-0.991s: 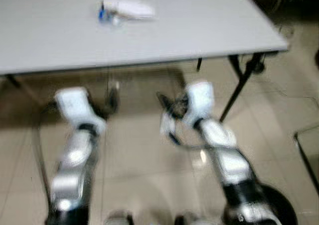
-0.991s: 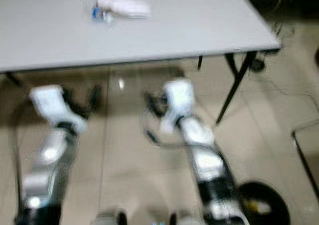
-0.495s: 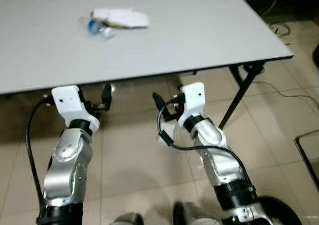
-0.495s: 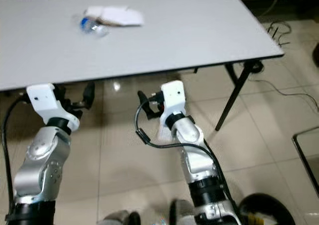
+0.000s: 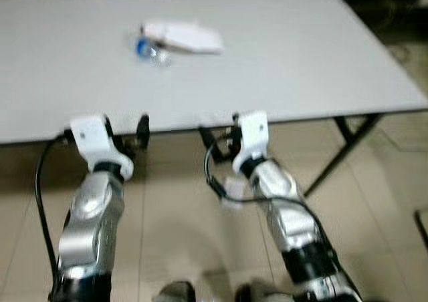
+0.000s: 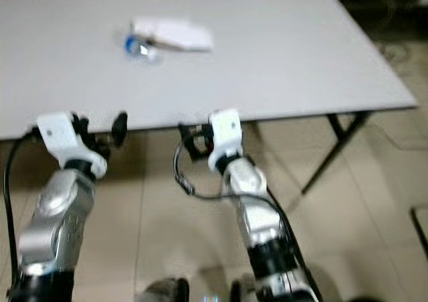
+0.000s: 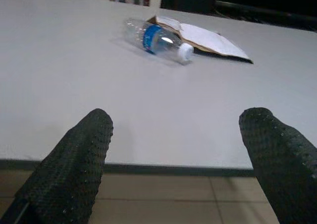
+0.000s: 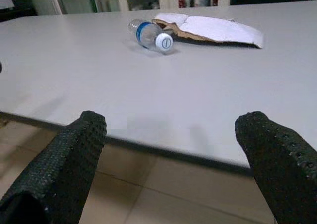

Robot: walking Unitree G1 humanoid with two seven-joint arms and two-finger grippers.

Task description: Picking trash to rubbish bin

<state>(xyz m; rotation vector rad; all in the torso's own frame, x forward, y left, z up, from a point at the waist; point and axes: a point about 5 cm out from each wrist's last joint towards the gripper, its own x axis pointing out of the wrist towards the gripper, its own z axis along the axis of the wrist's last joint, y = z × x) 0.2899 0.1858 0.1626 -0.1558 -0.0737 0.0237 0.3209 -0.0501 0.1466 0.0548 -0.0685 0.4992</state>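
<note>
Both my hands are up at the near edge of the grey bench [image 5: 281, 55], level with its lip. My left hand [image 7: 173, 159] is spread wide, its two black fingers [image 7: 74, 159] far apart with bare bench top between them, gripping nothing and touching nothing. My right hand [image 8: 171, 159] is just as wide, also empty, fingers [image 8: 64, 159] splayed over the bench edge.

The trash sits far out on the bench, left of centre: a clear plastic bottle [image 7: 156, 39] with a blue label, lying on its side, and just beyond it a flattened white wrapper [image 7: 208, 39], the two touching or nearly so. Both are well apart from my hands.

From the head, I see my silver arms bent upward, left arm [image 5: 90, 215] and right arm [image 5: 284, 215], above a tiled floor [image 5: 167, 235], and a black bench leg [image 5: 341, 155] on the right. The picture is a little blurred. The wrist cameras are sharper: the right one looks at the bottle's white cap [image 8: 164, 42] nearly end-on, and the wrapper shows a brown inner edge.
</note>
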